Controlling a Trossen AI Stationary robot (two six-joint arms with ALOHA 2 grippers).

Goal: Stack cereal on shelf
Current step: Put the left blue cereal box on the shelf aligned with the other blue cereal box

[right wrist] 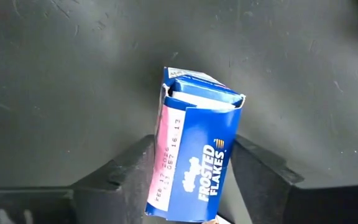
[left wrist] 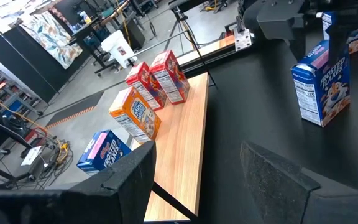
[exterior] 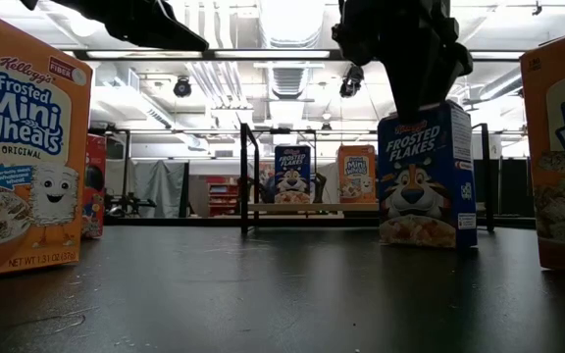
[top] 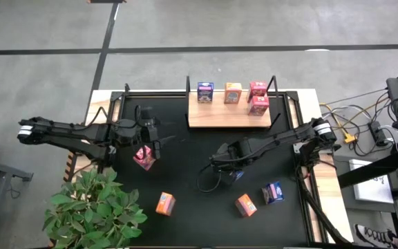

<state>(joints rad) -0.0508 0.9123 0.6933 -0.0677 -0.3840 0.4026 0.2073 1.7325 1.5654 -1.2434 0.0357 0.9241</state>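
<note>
Shelf (top: 228,116) carrying four cereal boxes, right claw (right wrist: 191,180) seemingly clamping blue box (right wrist: 194,155), left claw (left wrist: 197,180) wide.

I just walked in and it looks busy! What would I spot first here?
Probably the right end effector at mid-table, its fingers on either side of a blue Frosted Flakes box. Behind it, the wooden shelf already holds four little boxes: blue, orange and two red ones.

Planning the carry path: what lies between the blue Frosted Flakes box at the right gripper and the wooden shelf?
Only bare black mat separates the blue cardboard Frosted Flakes box from the light wooden shelf, as the high view shows.
</note>
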